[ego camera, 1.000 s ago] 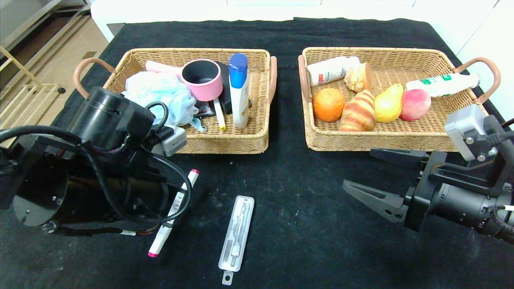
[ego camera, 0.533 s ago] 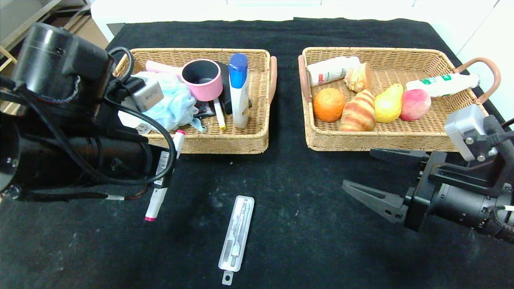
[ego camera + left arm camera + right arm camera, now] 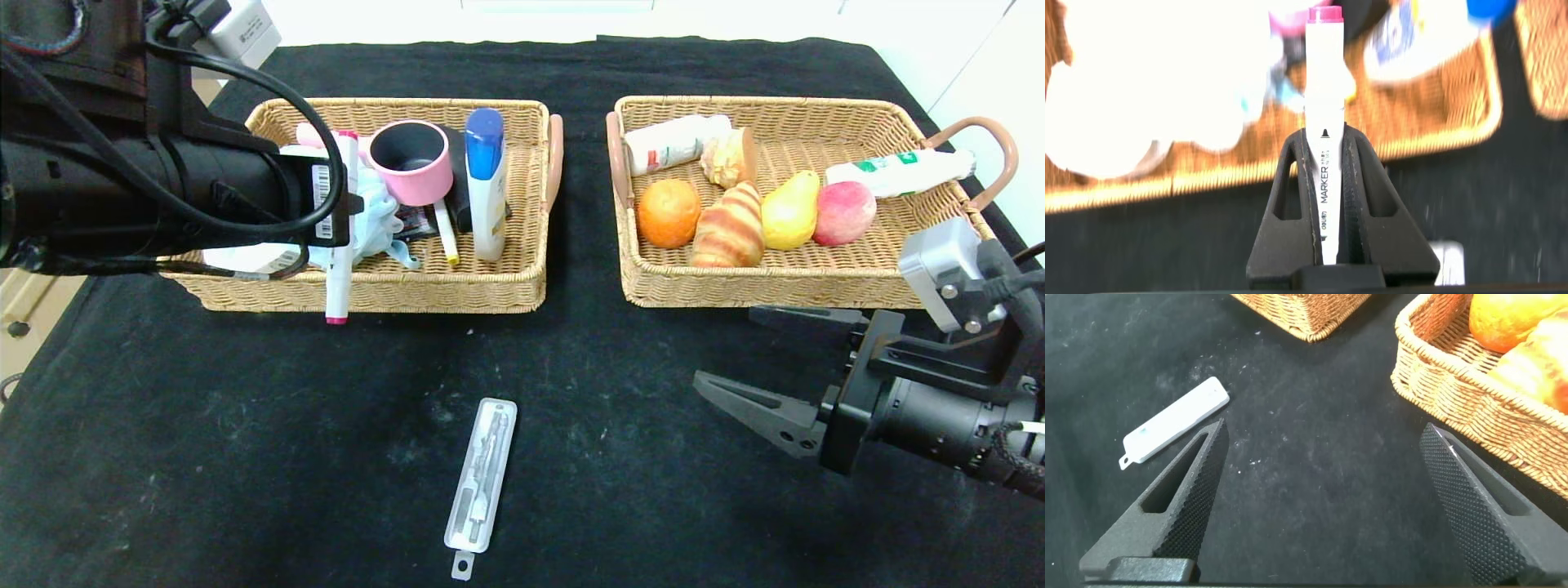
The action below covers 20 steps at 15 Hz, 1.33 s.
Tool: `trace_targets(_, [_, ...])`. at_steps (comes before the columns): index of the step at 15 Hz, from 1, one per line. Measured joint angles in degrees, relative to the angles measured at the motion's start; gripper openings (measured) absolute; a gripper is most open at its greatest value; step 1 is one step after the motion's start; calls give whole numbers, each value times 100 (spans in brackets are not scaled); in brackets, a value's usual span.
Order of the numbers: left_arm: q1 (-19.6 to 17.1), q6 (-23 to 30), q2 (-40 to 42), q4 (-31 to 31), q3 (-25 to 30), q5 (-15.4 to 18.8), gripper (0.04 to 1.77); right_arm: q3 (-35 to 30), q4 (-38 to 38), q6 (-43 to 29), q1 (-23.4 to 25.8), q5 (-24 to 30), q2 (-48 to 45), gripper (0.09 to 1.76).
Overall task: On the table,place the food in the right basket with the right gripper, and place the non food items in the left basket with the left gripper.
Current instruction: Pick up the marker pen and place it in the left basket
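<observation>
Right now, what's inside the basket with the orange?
The right basket holds an orange, croissant, pear, peach, a pastry and two packets. Anything beneath them is covered.

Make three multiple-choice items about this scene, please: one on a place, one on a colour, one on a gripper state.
1. Where does the clear plastic packet lie?
A. in the left basket
B. on the black cloth
C. in the right basket

2. What colour are the end caps of the marker?
A. pink
B. green
C. yellow

3. How is the left gripper?
A. open and empty
B. shut on a pear
C. shut on the marker

Key: 1 B, it rests on the cloth in front of both baskets; 2 A, both visible caps are pink; 3 C, the left wrist view shows the marker clamped between the fingers.
</observation>
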State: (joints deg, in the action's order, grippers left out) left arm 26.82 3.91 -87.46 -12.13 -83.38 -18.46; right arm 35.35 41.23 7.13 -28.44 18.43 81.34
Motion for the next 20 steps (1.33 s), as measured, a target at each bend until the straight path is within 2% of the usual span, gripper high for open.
trace_targets(5, [-65, -67, -428, 552, -374, 7, 27, -13, 0, 2, -22, 0, 2, 171])
trace_targets(12, [-196, -345, -861, 1631, -446, 16, 27, -21, 2, 4, -35, -2, 2, 171])
trace_targets(20, [-207, -485, -1265, 2144, -429, 11, 27, -32, 2, 4, -41, 0, -5, 171])
